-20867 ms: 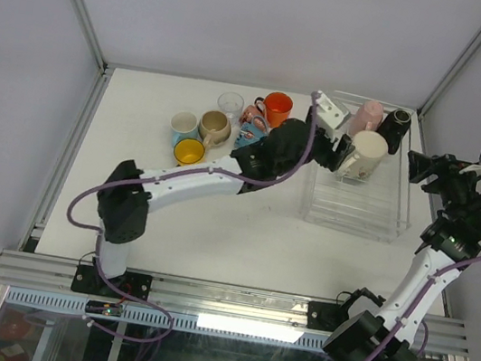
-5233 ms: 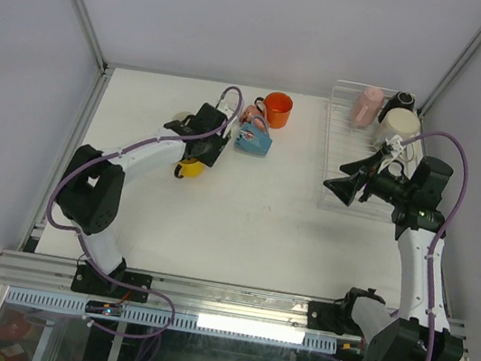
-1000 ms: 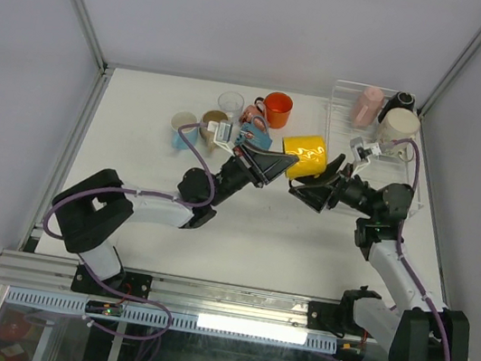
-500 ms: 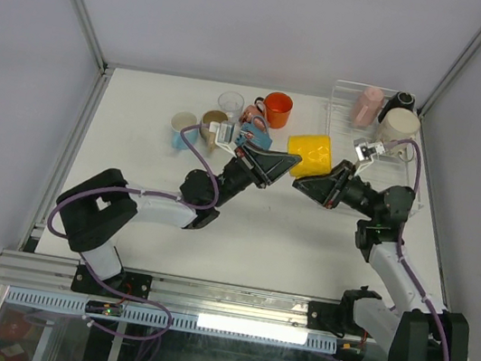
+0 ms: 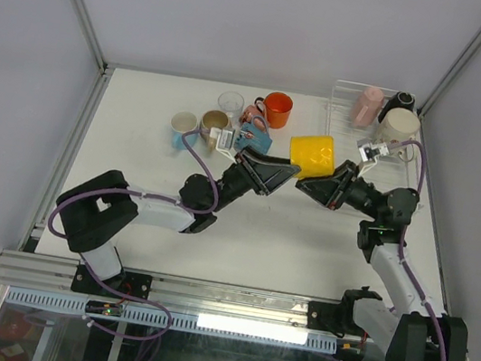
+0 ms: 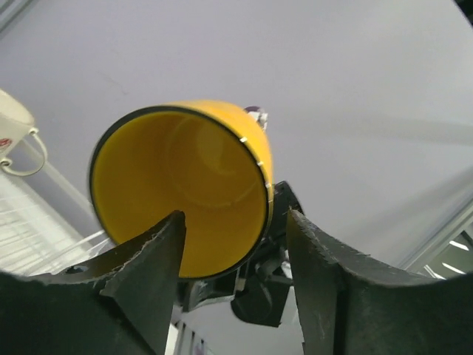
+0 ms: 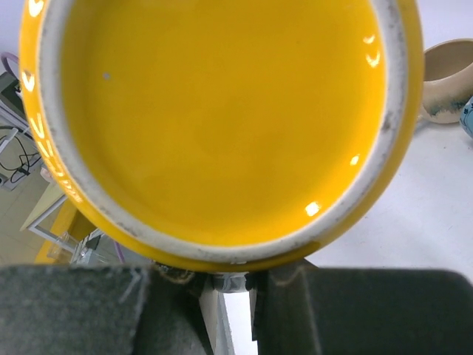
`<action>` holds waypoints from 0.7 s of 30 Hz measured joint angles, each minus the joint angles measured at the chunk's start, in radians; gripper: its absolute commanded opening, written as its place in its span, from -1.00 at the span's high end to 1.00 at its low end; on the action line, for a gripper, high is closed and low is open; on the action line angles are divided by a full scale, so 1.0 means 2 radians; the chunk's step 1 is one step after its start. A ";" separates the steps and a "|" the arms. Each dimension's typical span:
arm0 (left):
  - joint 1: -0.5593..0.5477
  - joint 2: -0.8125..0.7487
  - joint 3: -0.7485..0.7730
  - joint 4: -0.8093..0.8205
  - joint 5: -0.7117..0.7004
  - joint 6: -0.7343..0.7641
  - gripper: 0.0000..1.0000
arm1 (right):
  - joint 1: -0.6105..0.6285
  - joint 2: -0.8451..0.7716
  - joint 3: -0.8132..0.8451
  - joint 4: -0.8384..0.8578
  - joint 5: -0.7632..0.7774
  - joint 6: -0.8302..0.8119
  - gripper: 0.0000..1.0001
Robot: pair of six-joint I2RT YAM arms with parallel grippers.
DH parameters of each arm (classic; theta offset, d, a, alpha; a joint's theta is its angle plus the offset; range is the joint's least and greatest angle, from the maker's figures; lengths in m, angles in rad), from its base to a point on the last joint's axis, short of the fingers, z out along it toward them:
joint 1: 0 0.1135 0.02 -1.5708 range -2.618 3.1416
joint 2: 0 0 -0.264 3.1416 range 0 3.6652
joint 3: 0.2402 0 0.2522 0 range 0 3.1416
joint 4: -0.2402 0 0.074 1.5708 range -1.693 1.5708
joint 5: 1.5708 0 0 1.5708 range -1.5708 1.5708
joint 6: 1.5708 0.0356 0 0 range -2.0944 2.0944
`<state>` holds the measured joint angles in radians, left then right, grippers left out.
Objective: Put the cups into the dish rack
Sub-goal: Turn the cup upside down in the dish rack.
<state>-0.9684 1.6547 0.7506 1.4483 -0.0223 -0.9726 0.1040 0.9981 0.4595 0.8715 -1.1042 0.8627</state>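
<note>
A yellow cup (image 5: pixel 312 153) hangs in the air between both arms, left of the clear dish rack (image 5: pixel 335 113). My right gripper (image 5: pixel 317 186) is shut on its handle; the right wrist view is filled by the cup's base (image 7: pixel 222 111) above the closed gripper (image 7: pixel 236 277). My left gripper (image 5: pixel 280 170) is open, its fingers (image 6: pixel 148 259) spread just short of the cup's mouth (image 6: pixel 185 185). The rack holds a pink cup (image 5: pixel 367 104), a black cup (image 5: pixel 401 102) and a beige cup (image 5: pixel 400 123).
Loose cups stand at the back of the table: orange (image 5: pixel 277 109), a clear tumbler (image 5: pixel 231 102), a pale blue one (image 5: pixel 182 126), a beige one (image 5: pixel 214 123) and a blue patterned one (image 5: pixel 252 137). Metal posts frame the white table.
My right gripper has shut on the yellow cup, and my left gripper has opened and let it go. The cup has shifted far right, toward the rack.
</note>
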 measured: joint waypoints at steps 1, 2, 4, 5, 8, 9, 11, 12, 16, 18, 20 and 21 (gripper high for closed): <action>0.000 -0.001 -0.007 0.000 0.000 0.000 -0.28 | -0.001 -0.001 0.000 0.001 -0.002 0.000 1.00; 0.000 -0.002 -0.013 0.000 -0.001 0.002 -0.37 | -0.001 -0.001 0.000 0.002 -0.004 0.000 1.00; 0.000 -0.005 -0.026 0.000 -0.001 0.006 -0.54 | -0.003 -0.002 0.000 0.006 -0.007 0.000 1.00; 0.000 -0.009 -0.033 0.000 -0.001 0.009 -0.61 | -0.004 -0.002 0.000 0.007 -0.008 0.000 1.00; 0.000 -0.033 -0.058 -0.001 -0.002 0.021 -0.81 | -0.009 -0.003 0.000 0.007 -0.014 0.000 1.00; 0.000 -0.044 -0.066 -0.001 -0.002 0.025 -0.87 | -0.011 -0.003 0.000 0.007 -0.015 0.000 1.00; 0.000 -0.076 -0.087 -0.003 -0.004 0.037 -0.98 | -0.019 -0.004 0.000 0.007 -0.017 0.000 1.00; 0.000 -0.095 -0.098 -0.004 -0.004 0.045 -0.98 | -0.023 -0.005 0.000 0.007 -0.019 0.000 1.00; 0.002 -0.179 -0.129 -0.033 -0.007 0.079 -0.98 | -0.038 -0.008 0.000 0.006 -0.028 -0.008 1.00; 0.012 -0.226 -0.129 -0.082 -0.001 0.096 -0.98 | -0.045 -0.011 0.000 -0.001 -0.038 -0.019 1.00; 0.028 -0.268 -0.123 -0.141 0.007 0.110 -0.98 | -0.051 -0.012 0.001 -0.009 -0.046 -0.028 1.00; 0.041 -0.287 -0.114 -0.179 0.017 0.116 -0.98 | -0.055 -0.013 0.001 -0.011 -0.049 -0.031 1.00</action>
<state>-0.8867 1.0801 0.5228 1.0904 0.0109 -0.7399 -0.0055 0.9714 0.4614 0.8490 -1.2030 0.8001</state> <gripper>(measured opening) 0.990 0.174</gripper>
